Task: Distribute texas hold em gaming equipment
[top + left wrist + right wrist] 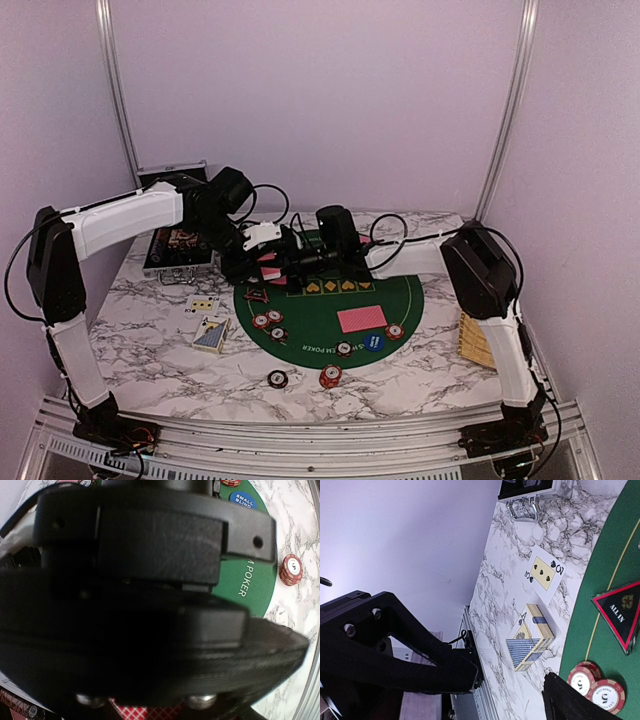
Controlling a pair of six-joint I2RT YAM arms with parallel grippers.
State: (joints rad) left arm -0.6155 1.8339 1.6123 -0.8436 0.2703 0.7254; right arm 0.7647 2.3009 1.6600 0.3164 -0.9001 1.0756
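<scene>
I log the left gripper (263, 262) partly open above the green felt mat's (312, 322) far edge, red-backed card (145, 713) at its tips, hold unclear; right gripper (512, 680) spread wide; second red-backed card (361, 319) lies mid-mat among poker chips (268, 321).

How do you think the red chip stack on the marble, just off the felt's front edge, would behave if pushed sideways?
The red chip stack looks like several loose discs, so a side push would probably shear it apart. On the smooth marble table it likely slides easily, and freed chips might roll.
</scene>
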